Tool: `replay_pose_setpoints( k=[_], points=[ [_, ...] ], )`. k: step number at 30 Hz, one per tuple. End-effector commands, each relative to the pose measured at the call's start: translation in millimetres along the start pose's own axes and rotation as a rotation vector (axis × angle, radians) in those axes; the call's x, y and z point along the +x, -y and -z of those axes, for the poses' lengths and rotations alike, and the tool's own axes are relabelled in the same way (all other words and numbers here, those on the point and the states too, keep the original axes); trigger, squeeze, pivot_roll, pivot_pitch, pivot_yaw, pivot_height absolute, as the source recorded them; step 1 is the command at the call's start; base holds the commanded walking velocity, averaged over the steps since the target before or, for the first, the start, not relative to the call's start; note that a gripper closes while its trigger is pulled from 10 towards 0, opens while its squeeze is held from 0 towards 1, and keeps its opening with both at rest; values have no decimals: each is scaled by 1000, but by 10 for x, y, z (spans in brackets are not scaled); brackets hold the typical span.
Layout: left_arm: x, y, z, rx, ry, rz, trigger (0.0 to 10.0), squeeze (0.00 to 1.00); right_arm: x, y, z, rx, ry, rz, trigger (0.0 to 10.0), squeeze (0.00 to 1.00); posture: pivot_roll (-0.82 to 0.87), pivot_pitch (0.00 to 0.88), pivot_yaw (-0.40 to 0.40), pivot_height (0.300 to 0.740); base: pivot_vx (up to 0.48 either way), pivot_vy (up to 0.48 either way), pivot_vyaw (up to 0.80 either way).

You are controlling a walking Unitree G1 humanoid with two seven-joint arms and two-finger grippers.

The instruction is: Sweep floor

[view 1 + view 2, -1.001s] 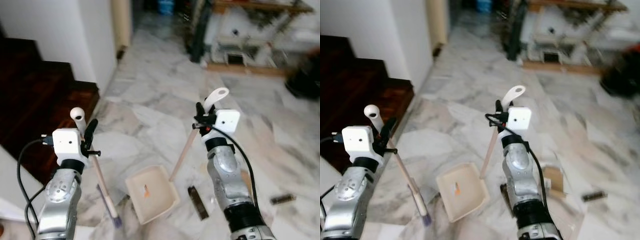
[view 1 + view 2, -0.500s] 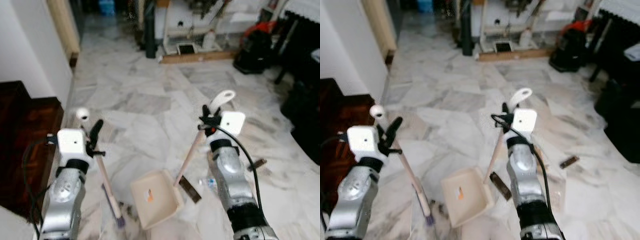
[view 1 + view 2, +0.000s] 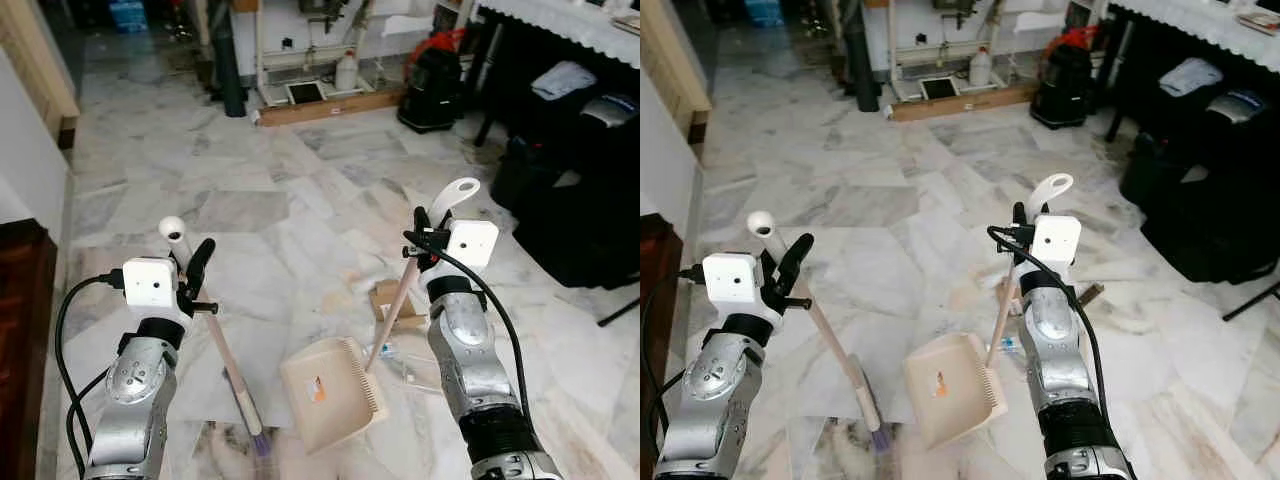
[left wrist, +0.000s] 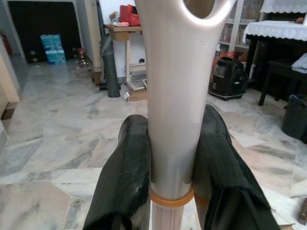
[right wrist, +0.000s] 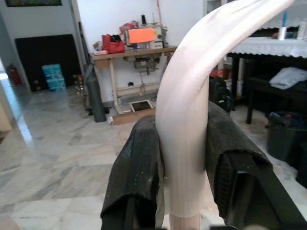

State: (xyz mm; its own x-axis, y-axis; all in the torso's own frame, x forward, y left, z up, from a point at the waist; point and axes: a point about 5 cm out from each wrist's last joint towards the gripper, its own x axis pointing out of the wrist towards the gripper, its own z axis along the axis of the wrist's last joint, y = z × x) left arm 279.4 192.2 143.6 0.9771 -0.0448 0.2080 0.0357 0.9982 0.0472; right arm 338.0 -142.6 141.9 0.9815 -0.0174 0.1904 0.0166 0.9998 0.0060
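The left gripper (image 4: 172,158) has both black fingers (image 4: 125,177) clamped on the cream handle of a broom (image 3: 228,355), whose purple bristles touch the marble floor (image 3: 280,190) just left of the dustpan (image 3: 330,392). The right gripper (image 5: 184,167) squeezes the dustpan's long handle (image 3: 400,295), which slants down to the cream pan resting on the floor. A flattened cardboard piece (image 3: 385,298) lies just beyond the pan.
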Motion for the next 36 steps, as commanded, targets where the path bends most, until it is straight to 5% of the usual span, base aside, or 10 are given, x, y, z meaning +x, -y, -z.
replay_pose_setpoints(
  k=[1, 9, 20, 36],
  points=[
    [42, 0, -95, 3, 39, 4, 10000, 0, 59, -10, -123, 1, 60, 0, 10000, 0, 4, 50, 5, 740, 0, 0, -781],
    [45, 1, -92, 0, 37, 3, 10000, 0, 73, 42, -132, -11, 65, 20, 10000, 0, 5, 48, 4, 740, 0, 227, -781],
    [46, 12, -93, -4, 36, 7, 10000, 0, 67, -5, -160, 7, 89, 10, 10000, 0, 7, 52, 4, 740, 0, 347, 0],
    [48, 17, -98, -6, 37, 12, 10000, 0, 89, 0, -158, 6, 88, 8, 10000, 0, 9, 42, 3, 740, 0, 345, -795]
  ],
)
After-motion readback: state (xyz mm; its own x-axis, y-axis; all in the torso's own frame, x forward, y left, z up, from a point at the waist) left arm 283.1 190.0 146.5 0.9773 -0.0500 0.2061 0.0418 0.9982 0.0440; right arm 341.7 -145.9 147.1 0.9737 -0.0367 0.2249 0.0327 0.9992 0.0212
